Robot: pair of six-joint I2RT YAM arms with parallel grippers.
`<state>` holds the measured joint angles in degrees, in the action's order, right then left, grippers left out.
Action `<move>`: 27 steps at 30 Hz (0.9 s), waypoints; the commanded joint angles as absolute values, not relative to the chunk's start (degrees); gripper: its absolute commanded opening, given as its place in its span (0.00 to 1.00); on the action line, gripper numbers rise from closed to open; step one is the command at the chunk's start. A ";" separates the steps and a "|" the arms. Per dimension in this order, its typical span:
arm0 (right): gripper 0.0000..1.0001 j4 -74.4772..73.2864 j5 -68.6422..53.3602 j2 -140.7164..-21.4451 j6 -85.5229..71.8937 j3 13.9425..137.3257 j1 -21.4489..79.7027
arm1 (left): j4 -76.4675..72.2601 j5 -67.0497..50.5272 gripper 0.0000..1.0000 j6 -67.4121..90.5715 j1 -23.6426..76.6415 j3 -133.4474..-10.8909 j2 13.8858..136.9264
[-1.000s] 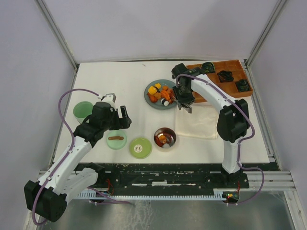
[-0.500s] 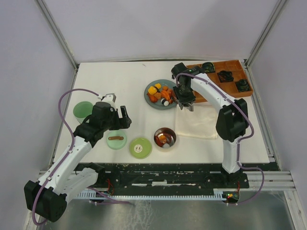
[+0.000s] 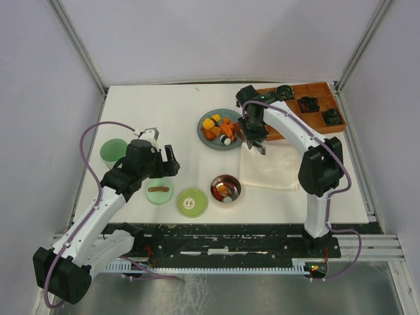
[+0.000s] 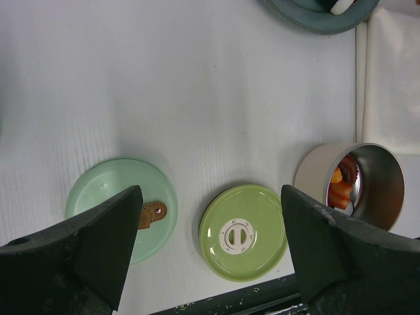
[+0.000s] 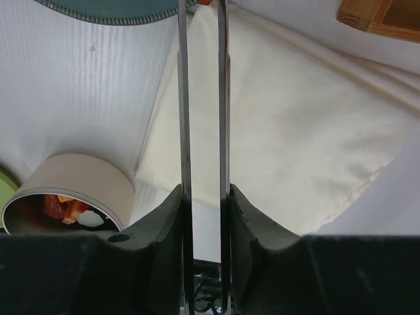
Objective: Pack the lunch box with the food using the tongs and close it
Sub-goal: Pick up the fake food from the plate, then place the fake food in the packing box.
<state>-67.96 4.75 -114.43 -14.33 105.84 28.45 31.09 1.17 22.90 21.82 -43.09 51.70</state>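
Right gripper point(image 5: 205, 203) clamps the tongs point(image 5: 223, 131), blades squeezed near parallel, narrow gap. Tips at plate point(image 5: 98, 12) rim, orange bit point(image 5: 205, 2) between them; grip unclear. Bowl point(image 5: 72, 174) left of blades, cloth point(image 5: 295, 131) right

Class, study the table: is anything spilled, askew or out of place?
Nothing stands out. No food lies outside the plate or steel bowl; mint lid and lime lid lie flat; cream cloth merely creased.

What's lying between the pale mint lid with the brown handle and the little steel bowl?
The lime-green round lid lies flat between the mint lid and the steel bowl; the left wrist view shows it clearly.
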 commanded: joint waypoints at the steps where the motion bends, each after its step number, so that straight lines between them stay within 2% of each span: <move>1: 0.27 -63.86 5.08 -104.93 -16.76 104.38 28.29 | 28.58 1.32 0.92 23.64 21.61 -43.42 51.00; 7: 0.26 -61.68 2.61 -97.73 -19.24 99.28 28.13 | 28.57 1.23 0.92 23.64 21.62 -43.42 50.91; 12: 0.26 -59.92 -4.80 -90.89 -21.83 93.75 28.17 | 28.52 1.06 0.92 23.63 21.62 -43.42 50.98; 19: 0.26 -64.98 -13.07 -85.82 -20.37 90.29 29.31 | 28.52 0.80 0.92 23.70 21.55 -43.42 51.04; 22: 0.27 -69.33 -14.93 -84.87 -17.57 90.04 31.95 | 28.52 0.70 0.92 23.66 21.56 -43.42 51.12; 27: 0.27 -74.78 -10.46 -84.68 -16.18 87.92 39.65 | 28.48 0.63 0.92 23.73 21.58 -43.46 51.17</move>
